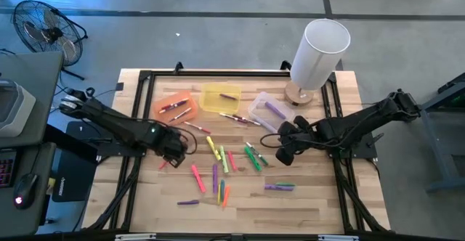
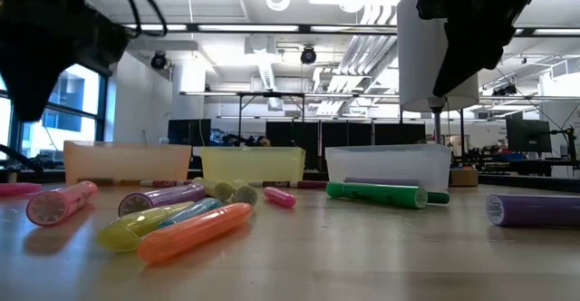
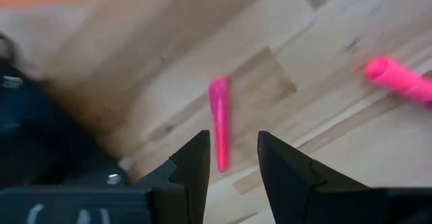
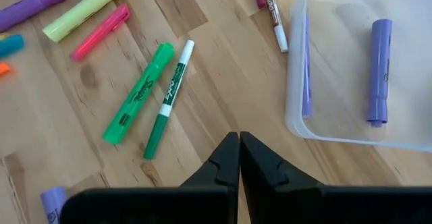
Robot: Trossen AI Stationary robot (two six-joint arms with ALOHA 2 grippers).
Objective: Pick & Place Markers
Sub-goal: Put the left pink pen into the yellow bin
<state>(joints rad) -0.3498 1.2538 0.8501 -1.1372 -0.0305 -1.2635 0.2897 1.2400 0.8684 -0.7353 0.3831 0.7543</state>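
Observation:
Several short capped markers (image 1: 221,165) in pink, yellow, green, orange and purple lie scattered on the wooden table. My left gripper (image 1: 174,150) hangs low over the table's left-middle. It is open (image 3: 231,156), and its fingers hang above a pink marker (image 3: 219,119) that lies flat on the wood. My right gripper (image 1: 283,155) is shut (image 4: 239,158) and empty, above bare wood beside the clear bin (image 4: 297,126). Two green markers (image 4: 138,92) lie just ahead of it. A purple marker (image 4: 380,72) lies inside the clear bin.
An orange bin (image 1: 174,107), a yellow bin (image 1: 221,97) and the clear bin (image 1: 270,110) stand in a row along the far side, each holding at least one marker. A tall white cylinder (image 1: 316,52) on a wooden base stands at the far right corner. Another pink marker (image 3: 398,79) lies near the left gripper.

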